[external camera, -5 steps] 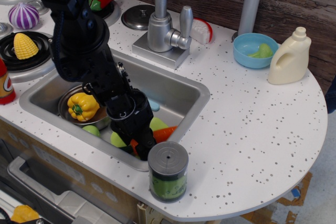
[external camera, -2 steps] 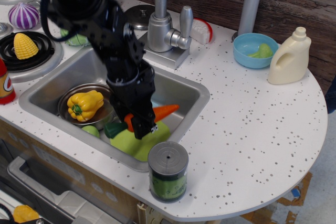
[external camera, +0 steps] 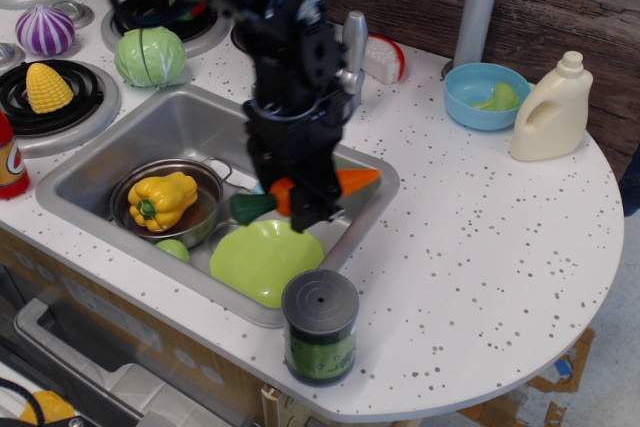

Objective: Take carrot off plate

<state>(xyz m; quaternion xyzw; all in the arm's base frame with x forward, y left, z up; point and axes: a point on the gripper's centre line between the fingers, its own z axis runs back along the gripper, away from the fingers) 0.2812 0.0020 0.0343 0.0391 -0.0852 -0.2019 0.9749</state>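
Note:
The orange carrot [external camera: 355, 180] with a dark green stub end [external camera: 250, 207] hangs level in the air above the sink, over the far edge of the lime-green plate [external camera: 265, 261]. My black gripper [external camera: 303, 202] is shut on the carrot's middle from above. The plate lies bare in the sink's near right corner. The carrot's tip points right toward the sink rim.
A metal pot [external camera: 205, 209] holding a yellow pepper [external camera: 160, 199] sits in the sink's left part. A grey-lidded can [external camera: 320, 325] stands on the counter in front of the plate. The faucet [external camera: 352, 42], a blue bowl [external camera: 470, 94] and a cream bottle [external camera: 552, 107] stand behind.
My gripper has risen out of the sink with the carrot and moved right and back. The carrot left the plate, which now lies fully in view.

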